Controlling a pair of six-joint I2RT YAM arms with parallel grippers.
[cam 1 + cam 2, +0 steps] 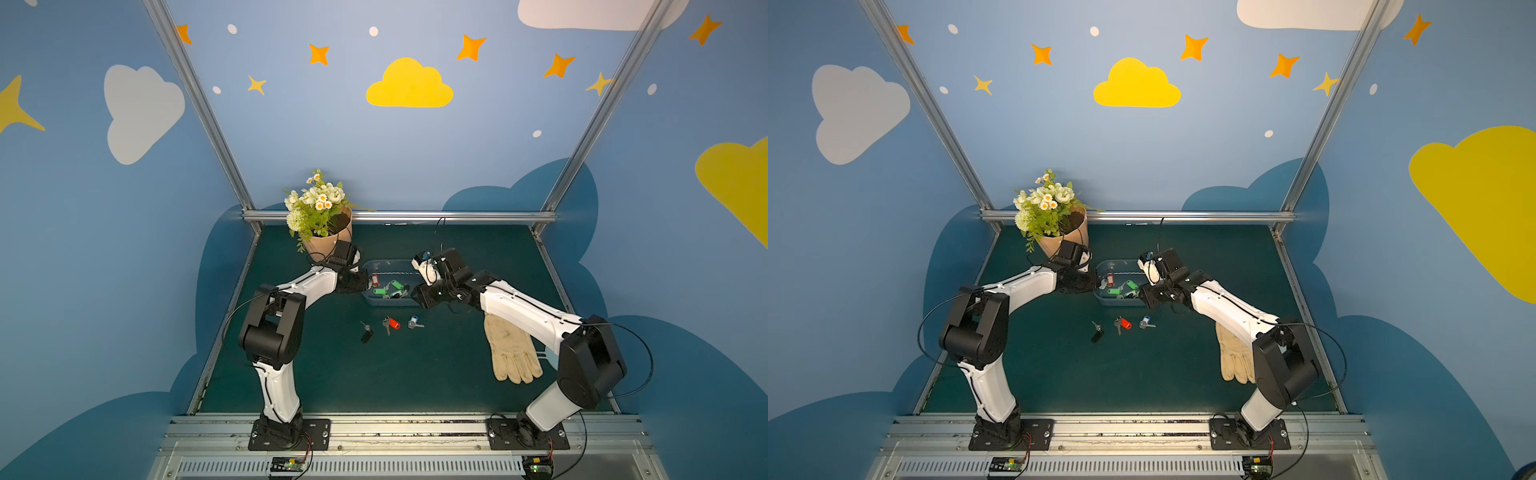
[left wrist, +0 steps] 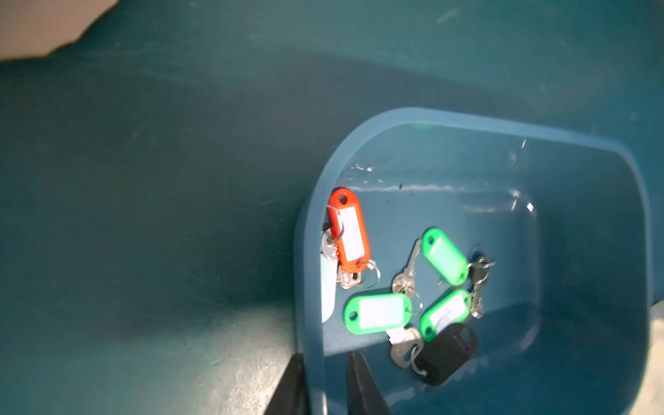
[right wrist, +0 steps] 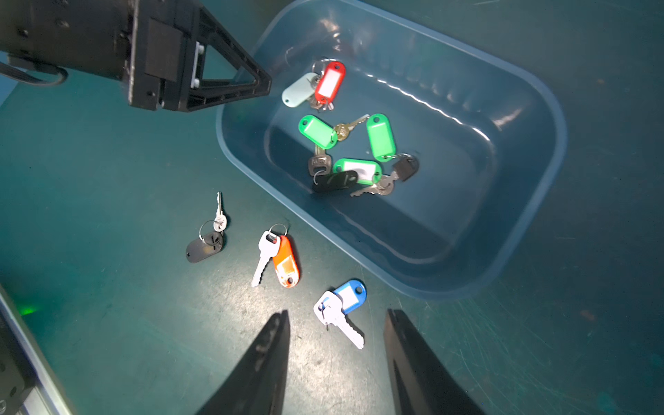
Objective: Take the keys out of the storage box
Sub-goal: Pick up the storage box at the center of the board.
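Observation:
The blue-grey storage box (image 1: 390,262) (image 3: 395,258) stands mid-table. Inside lie several keys: a red tag (image 2: 348,230) with a whitish one, green tags (image 2: 377,312) (image 1: 395,286) and a black fob (image 2: 445,352). My left gripper (image 2: 325,355) (image 1: 369,284) is at the box's left end. One finger is outside the wall and one inside, not shut on it. Three more keys lie on the mat in front of the box: black (image 3: 204,246), orange-red (image 3: 285,266) and blue (image 3: 348,296). My right gripper (image 3: 337,312) (image 1: 417,299) hangs open over the blue-tagged key, holding nothing.
A peach flowerpot (image 1: 328,245) with flowers stands just behind my left wrist. A cream glove (image 1: 511,353) lies on the mat at the right, partly under my right arm. A metal rail (image 1: 399,216) bounds the back of the green mat.

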